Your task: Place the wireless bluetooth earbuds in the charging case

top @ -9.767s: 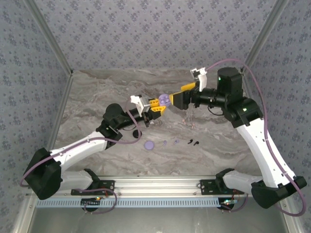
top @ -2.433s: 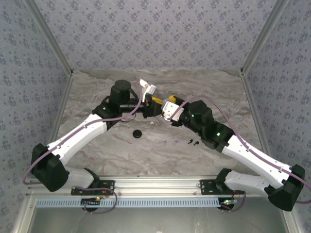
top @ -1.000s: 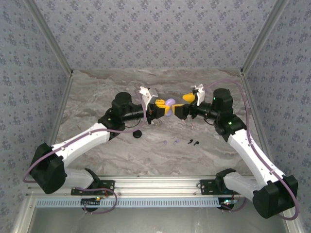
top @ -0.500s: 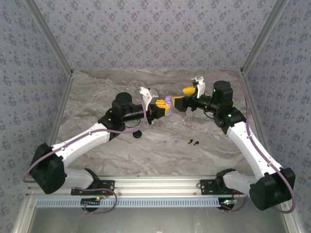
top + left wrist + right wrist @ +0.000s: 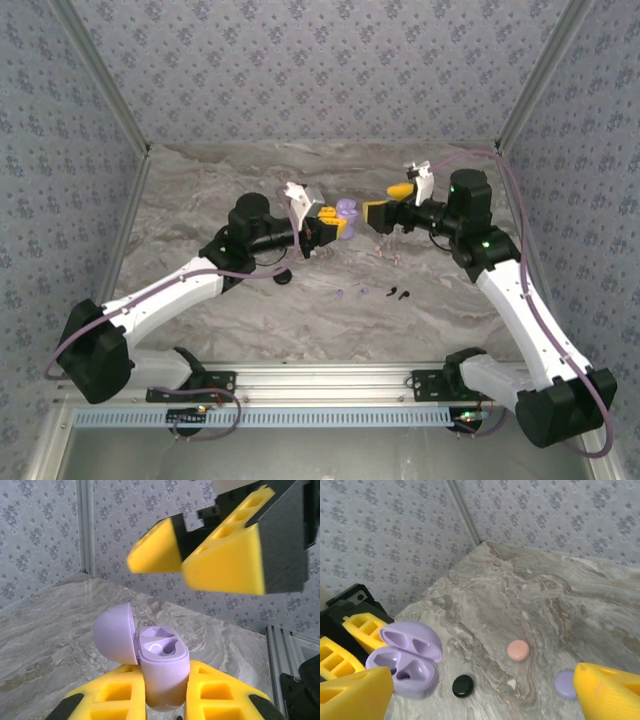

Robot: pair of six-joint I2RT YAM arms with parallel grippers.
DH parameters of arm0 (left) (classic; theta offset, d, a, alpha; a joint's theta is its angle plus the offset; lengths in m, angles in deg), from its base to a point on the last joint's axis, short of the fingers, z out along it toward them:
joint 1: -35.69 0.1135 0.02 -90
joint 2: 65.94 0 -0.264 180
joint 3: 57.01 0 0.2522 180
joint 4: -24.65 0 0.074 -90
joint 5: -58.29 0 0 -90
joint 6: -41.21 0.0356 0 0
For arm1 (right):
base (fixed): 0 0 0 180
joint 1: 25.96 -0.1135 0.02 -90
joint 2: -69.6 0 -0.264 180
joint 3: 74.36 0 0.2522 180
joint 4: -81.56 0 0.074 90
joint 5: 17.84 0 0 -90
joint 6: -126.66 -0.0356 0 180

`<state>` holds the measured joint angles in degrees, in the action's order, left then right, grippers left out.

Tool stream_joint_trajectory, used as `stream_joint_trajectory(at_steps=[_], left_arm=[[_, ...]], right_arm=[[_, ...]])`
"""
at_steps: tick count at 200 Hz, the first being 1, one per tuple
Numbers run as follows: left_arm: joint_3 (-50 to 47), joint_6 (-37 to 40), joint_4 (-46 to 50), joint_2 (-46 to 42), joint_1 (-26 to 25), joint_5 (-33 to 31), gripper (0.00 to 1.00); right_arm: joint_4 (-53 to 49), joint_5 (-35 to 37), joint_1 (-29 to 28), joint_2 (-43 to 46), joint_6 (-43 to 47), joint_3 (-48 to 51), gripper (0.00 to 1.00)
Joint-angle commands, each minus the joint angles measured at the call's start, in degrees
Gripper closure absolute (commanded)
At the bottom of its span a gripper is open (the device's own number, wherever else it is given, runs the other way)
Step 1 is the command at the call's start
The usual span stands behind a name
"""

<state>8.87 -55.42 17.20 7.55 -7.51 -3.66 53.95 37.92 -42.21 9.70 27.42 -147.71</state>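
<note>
**Retreat from the open charging case [image 5: 162, 665], nothing delivered**

The left gripper [image 5: 333, 222] is clamped on the lower body of the charging case and holds it up off the table [image 5: 190, 200]. The lid [image 5: 116, 635] is hinged back, and both wells look empty in the left wrist view. Half a second ago the right gripper [image 5: 388, 202] had its yellow fingers almost against the case. Now it sits a little further right, just apart from it, its jaws spread wide with nothing between them. The case itself has barely shifted over that time.

The pull-back reads as the right gripper leaving after handling the case. The earbuds lie on the table nearer the arm bases, well apart from the case: a black pair [image 5: 398, 294] and, to its left, pale purple pieces [image 5: 341, 294]. The right wrist view shows a black disc [image 5: 463, 685], a pink disc [image 5: 518, 650] and a purple disc [image 5: 565, 684] on the marble, and none of these belongs in the case.

By this judgement, insertion has not begun. The right arm probably has to go down and pinch one tiny piece, and that grasp could easily slip.
</note>
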Motion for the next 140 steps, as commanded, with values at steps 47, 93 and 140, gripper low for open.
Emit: stream_joint_trajectory(at_steps=[47, 93, 140], left_arm=[[-5.0, 3.5, 1.7, -6.7, -0.2, -5.7, 1.00], [-7.3, 4.8, 2.0, -9.4, -0.3, -6.9, 1.00], [-7.8, 5.1, 1.9, -10.3, -0.2, -6.6, 1.00]], right_arm=[[-22.3, 16.2, -2.4, 2.5, -11.8, 2.7, 0.15], [-23.6, 26.5, -11.2, -1.6, -26.3, 9.6, 0.23], [-21.1, 31.0, -20.1, -13.8, -31.2, 9.6, 0.34]])
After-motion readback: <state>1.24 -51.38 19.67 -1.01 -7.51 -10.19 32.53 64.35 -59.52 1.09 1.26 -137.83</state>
